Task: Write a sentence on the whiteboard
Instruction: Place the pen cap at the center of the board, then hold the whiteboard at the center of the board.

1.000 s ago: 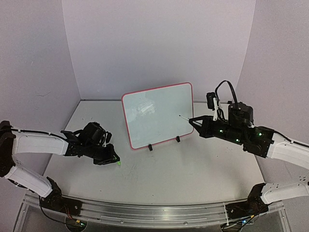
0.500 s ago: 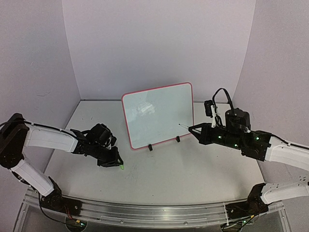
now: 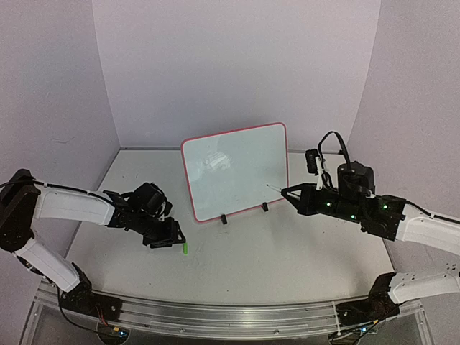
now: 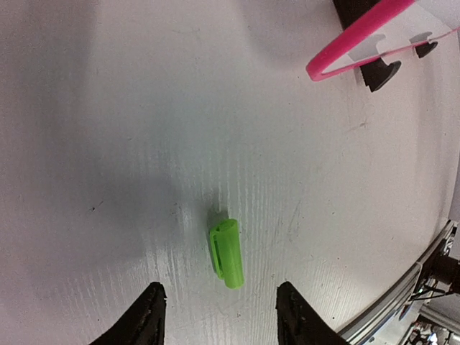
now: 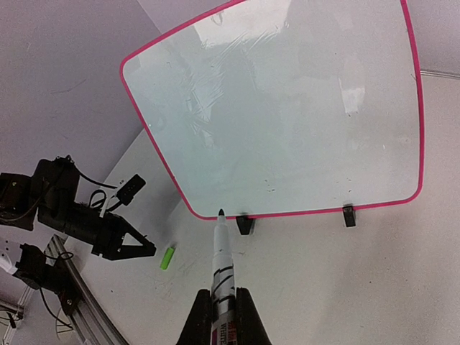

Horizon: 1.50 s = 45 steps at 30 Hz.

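Whiteboard [image 3: 237,172] white, pink-red frame — cap [image 4: 226,253] bright green, marker [image 5: 221,262] seemingly white.

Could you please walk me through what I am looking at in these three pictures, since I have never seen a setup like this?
These show two robot arms bolted at the near edge of a table. The wide picture comes from a fixed camera above and behind them. The other two come from a small camera on each wrist, so each arm's own fingers show at the bottom. A whiteboard with a pink frame stands propped in the middle, and I can see no writing on it. The right gripper is shut on a marker whose tip points at the board's lower part; whether it touches, I cannot tell. The left gripper is open and holds nothing. A small green cap, probably the marker's, lies on the table just beyond its fingers.
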### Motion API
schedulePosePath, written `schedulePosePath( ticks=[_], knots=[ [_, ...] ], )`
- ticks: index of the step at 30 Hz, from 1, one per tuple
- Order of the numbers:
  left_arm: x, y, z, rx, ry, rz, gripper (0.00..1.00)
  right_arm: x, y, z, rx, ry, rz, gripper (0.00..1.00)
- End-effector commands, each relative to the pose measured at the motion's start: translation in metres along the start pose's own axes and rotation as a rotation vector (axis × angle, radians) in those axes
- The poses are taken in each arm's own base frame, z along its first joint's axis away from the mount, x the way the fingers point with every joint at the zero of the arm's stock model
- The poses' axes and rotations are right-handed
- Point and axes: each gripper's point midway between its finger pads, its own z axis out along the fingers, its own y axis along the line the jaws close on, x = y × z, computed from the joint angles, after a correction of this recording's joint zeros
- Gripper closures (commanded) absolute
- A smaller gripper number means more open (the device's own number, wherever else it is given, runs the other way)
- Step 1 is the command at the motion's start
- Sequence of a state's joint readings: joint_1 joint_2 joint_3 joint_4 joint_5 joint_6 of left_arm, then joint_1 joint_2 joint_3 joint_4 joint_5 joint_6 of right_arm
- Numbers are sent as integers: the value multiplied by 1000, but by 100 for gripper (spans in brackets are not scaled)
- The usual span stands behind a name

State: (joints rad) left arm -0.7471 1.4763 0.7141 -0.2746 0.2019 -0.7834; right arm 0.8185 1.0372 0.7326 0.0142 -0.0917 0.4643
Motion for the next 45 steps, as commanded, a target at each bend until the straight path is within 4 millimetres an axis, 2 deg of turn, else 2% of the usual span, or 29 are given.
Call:
schedulePosePath(
  ticks=[1,3,6,11,15,19,22,25,33,40,45],
  knots=[
    [-20,-12,-32,-25,-81,55,37,-17,17,-12,-64,-25,-7,100],
    [-24,-15,-44,-31,-86,95,28,-16,20,-15,-65,8,-13,100],
    [-40,-25,-73,15,-115,153,19,-16,22,-18,-61,35,-18,100],
    [-75,-54,-120,149,-181,324,14,-23,49,-22,-172,76,-26,100],
    [-94,-85,-136,240,-203,501,13,-28,61,-9,-214,103,-63,100],
    [-126,-93,-139,329,-256,511,12,-43,73,5,-276,110,-92,100],
    [-140,-101,-134,350,-262,551,12,-61,64,14,-320,103,-64,100],
    [-154,-102,-129,322,-274,594,13,-67,53,24,-378,122,-38,100],
    [-188,-97,-126,417,-321,666,27,-77,57,37,-563,190,-60,100],
    [-199,-111,-123,505,-303,742,44,-77,55,58,-590,236,-15,100],
    [-193,-114,-120,555,-296,761,53,-74,50,57,-558,233,4,100]
  ],
)
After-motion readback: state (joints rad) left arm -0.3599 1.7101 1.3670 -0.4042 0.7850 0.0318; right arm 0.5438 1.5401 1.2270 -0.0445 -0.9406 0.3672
